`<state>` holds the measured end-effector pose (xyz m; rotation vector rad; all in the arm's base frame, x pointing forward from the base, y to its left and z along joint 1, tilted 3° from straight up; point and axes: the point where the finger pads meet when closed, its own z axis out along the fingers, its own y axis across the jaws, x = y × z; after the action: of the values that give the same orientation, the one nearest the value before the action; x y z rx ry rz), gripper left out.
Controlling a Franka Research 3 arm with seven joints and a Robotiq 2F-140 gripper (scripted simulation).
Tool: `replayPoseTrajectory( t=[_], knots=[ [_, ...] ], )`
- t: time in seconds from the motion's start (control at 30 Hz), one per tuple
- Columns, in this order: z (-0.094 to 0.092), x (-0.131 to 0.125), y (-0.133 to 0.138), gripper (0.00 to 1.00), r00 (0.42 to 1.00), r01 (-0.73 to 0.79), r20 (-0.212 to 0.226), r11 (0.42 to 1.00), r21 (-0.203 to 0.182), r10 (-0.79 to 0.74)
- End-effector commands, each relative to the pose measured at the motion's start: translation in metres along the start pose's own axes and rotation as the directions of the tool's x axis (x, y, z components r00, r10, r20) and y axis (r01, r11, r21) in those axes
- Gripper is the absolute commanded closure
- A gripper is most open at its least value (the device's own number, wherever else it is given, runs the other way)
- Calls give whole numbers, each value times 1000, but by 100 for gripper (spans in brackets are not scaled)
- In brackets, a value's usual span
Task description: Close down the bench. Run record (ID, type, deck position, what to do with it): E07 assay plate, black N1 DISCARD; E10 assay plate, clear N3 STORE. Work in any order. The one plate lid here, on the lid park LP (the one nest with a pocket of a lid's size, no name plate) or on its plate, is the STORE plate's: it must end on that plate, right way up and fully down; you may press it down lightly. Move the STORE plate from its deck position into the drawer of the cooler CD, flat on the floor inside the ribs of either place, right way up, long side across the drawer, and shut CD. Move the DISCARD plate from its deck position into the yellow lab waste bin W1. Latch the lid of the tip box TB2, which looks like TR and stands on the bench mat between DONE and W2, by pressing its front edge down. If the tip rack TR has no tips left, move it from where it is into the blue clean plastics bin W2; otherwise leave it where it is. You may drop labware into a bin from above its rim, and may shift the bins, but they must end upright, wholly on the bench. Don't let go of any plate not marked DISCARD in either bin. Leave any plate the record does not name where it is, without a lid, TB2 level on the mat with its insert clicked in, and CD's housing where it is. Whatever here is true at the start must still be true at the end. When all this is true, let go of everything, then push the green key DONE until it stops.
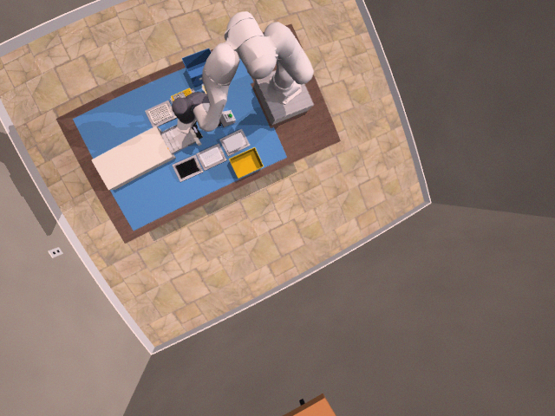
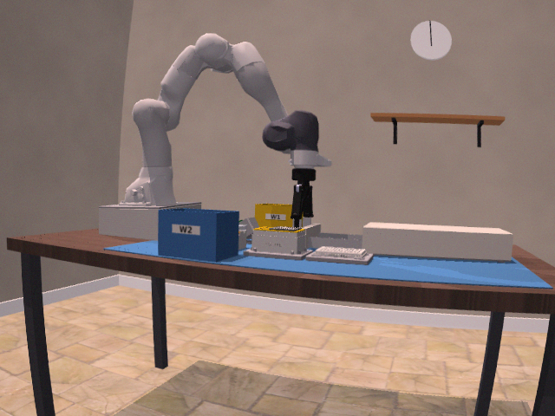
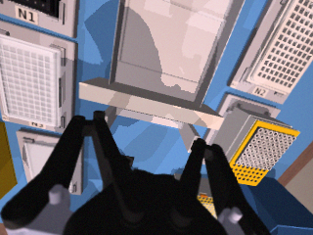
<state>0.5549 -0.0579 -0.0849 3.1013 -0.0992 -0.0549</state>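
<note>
Drawer of CD (image 3: 147, 105) open, nothing inside; pincer (image 3: 148, 131) open, not holding handle (image 3: 188, 133). Black plate (image 1: 187, 168), clear plate (image 1: 212, 157) sit in nests; all else pending.

Wooden bench (image 2: 134, 263); blue mat (image 2: 403, 269) on it; arm's pedestal (image 2: 107, 224) too.

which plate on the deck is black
The plate in nest N1, at the row's end farthest from the yellow bin; the other plates are pale.

blue mat (image 1: 134, 205); yellow bin w1 (image 1: 245, 163); blue bin w2 (image 2: 197, 234); black plate (image 1: 187, 168); green key (image 1: 230, 115).
</note>
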Motion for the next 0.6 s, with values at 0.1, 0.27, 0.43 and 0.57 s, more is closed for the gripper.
replayPoseTrajectory(
  t=[0.1,0.27,0.43,0.57],
  knots=[
    [0,-1,0,100,1000,2,2,1000,1,-2],
    [0,-1,0,13,1000,2,2,1000,1,-2],
    [0,-1,0,13,1000,2,2,1000,1,-2],
    [0,-1,0,13,1000,2,2,1000,1,-2]
  ],
)
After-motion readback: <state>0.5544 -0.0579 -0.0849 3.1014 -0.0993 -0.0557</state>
